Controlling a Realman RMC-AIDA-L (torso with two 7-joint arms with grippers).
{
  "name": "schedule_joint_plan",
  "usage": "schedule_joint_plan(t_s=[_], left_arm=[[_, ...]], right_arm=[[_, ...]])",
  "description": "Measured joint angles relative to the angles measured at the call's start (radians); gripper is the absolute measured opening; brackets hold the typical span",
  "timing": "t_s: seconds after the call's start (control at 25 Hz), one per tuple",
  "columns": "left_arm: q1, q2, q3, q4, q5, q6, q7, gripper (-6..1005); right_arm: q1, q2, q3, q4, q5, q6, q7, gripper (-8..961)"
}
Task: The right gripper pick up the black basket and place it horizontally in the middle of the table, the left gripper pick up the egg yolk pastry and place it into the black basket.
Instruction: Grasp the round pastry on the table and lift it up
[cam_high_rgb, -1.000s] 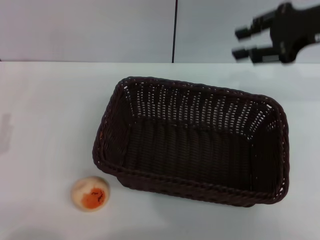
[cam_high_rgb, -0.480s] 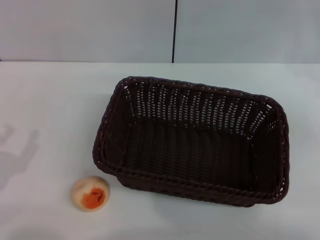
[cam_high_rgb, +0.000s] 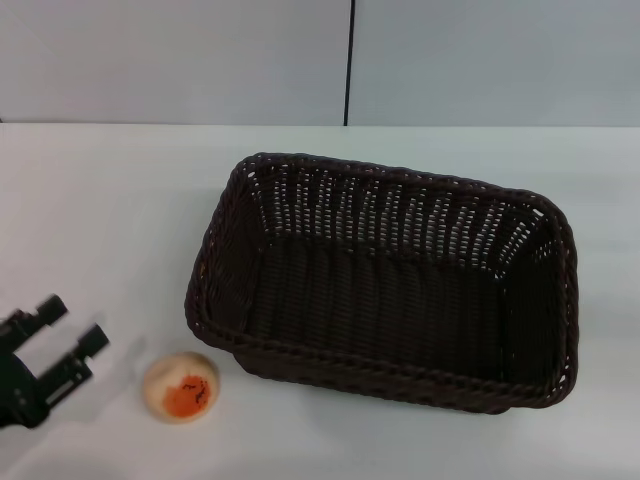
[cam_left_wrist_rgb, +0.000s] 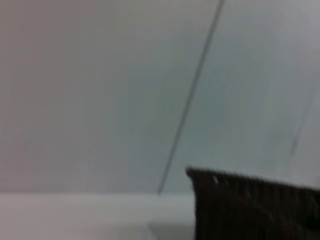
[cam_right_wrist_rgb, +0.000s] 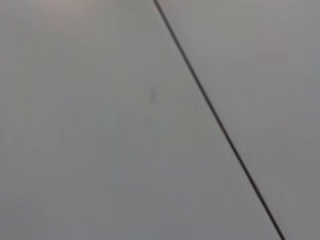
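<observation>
The black basket (cam_high_rgb: 385, 285) lies lengthwise across the middle of the white table (cam_high_rgb: 100, 200), open side up and empty. Part of its dark wall also shows in the left wrist view (cam_left_wrist_rgb: 250, 205). The egg yolk pastry (cam_high_rgb: 180, 386) rests on the table just off the basket's front left corner, orange patch facing up. My left gripper (cam_high_rgb: 72, 322) has come in at the lower left edge, open, its two fingers pointing past the pastry toward the basket, a short gap to the pastry's left. My right gripper is out of view.
A pale wall with a dark vertical seam (cam_high_rgb: 349, 60) stands behind the table. Bare tabletop lies to the left of the basket and along the front edge. The right wrist view shows only wall and the seam (cam_right_wrist_rgb: 220, 125).
The right gripper left the upper right of the head view a second ago. The left gripper has since entered at the lower left, near the pastry. Basket and pastry have not moved.
</observation>
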Motion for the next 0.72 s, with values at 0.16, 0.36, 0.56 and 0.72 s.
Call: schedule_joint_plan(t_s=[0.16, 0.36, 0.56, 0.72], left_arm=[[0.002, -0.001, 0.054, 0.001, 0.0, -0.023, 0.027, 696], [0.013, -0.003, 0.088, -0.01, 0.012, -0.063, 0.126, 697], [0.014, -0.005, 0.105, -0.014, 0.012, -0.065, 0.148, 696], [0.005, -0.006, 0.157, -0.046, 0.013, -0.06, 0.154, 695]], right_arm=[[-0.001, 0.002, 0.006, 0.036, 0.02, -0.007, 0.0, 425], [0.001, 0.001, 0.016, 0.072, 0.021, -0.006, 0.0, 425], [0.003, -0.001, 0.018, 0.08, 0.022, 0.001, 0.0, 425], [0.007, -0.001, 0.019, 0.084, 0.022, 0.018, -0.005, 425]])
